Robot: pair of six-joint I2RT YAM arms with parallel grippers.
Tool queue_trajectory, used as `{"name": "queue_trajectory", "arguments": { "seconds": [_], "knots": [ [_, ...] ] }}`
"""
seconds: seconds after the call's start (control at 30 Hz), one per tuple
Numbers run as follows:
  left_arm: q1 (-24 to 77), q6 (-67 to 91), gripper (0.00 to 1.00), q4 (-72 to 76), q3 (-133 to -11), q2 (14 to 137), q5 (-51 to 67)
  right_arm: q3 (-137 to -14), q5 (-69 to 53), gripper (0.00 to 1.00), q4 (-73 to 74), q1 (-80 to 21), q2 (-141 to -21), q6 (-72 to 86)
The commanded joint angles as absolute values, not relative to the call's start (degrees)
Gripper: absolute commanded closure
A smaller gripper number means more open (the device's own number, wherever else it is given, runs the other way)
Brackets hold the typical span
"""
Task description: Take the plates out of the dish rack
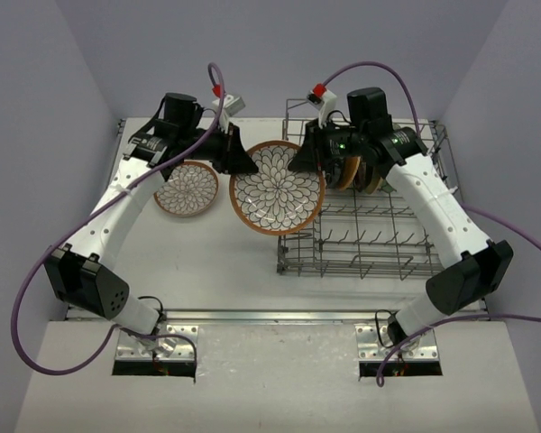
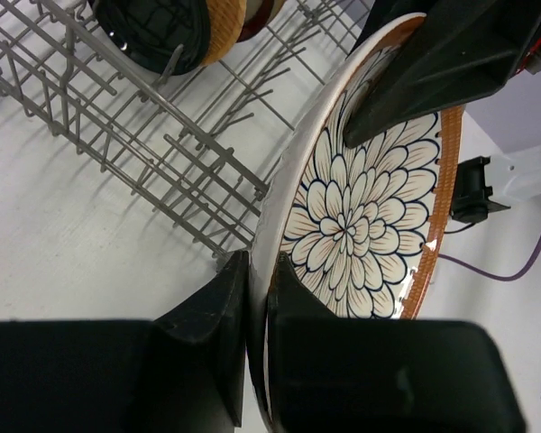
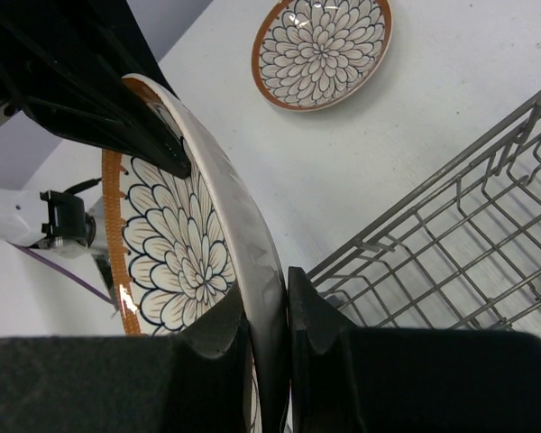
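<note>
Handover moment, and this is the dicey part. The big petal plate (image 1: pixel 277 187) hangs tilted just left of the dish rack (image 1: pixel 361 268), above the tabletop (image 1: pixel 216 262), with both arms on it. The left claw (image 2: pixel 257 271) is pinching its left rim and the right claw (image 3: pixel 269 289) is pinching the opposite rim.

What could go wrong, as I see it:
- If the arms pull apart or twist against each other while both are clamped, the glazed rim could slip out of one pinch, or the plate could take real stress.
- If the right one lets go too soon, the plate hangs off a single thin edge grip and could swing down.
- In the left wrist view the lower edge sits close to the rack's corner wires, so a sloppy move could clip them.

Containers: the rack holds a few plates standing on edge at its far end, including a black plate (image 2: pixel 153 32) and a tan-orange plate (image 2: pixel 225 23) right behind it. Its near rows are bare tines. A small petal plate (image 1: pixel 187 188) lies flat on the tabletop at far left.
</note>
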State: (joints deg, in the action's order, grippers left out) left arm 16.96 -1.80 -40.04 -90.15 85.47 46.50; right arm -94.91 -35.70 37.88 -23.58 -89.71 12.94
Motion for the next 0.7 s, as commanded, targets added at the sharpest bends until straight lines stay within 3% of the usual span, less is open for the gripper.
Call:
{"name": "queue_trajectory", "arguments": {
  "seconds": [0.0, 0.13, 0.37, 0.53, 0.67],
  "knots": [
    [13.8, 0.3, 1.00, -37.0, -88.0, 83.4, 53.0, -98.8, -35.6, 0.49, 33.0, -24.1, -86.9, 15.0],
    [4.6, 7.9, 1.00, -31.6, -84.8, 83.2, 61.5, -98.8, -31.3, 0.06, 33.7, -24.0, -85.9, 14.6],
    [-11.4, 15.9, 1.00, -26.3, -85.4, 85.3, 67.1, -99.6, -26.5, 0.01, 34.8, -18.7, -83.1, 15.1],
    [-18.7, 9.0, 1.00, -35.3, -91.3, 92.5, 49.5, -98.4, -20.4, 0.01, 37.6, -12.5, -80.3, 13.2],
    [-22.1, 8.4, 1.00, -36.6, -94.4, 97.9, 41.8, -93.0, -18.4, 0.01, 38.5, -8.2, -76.3, 11.4]
  ]
}}
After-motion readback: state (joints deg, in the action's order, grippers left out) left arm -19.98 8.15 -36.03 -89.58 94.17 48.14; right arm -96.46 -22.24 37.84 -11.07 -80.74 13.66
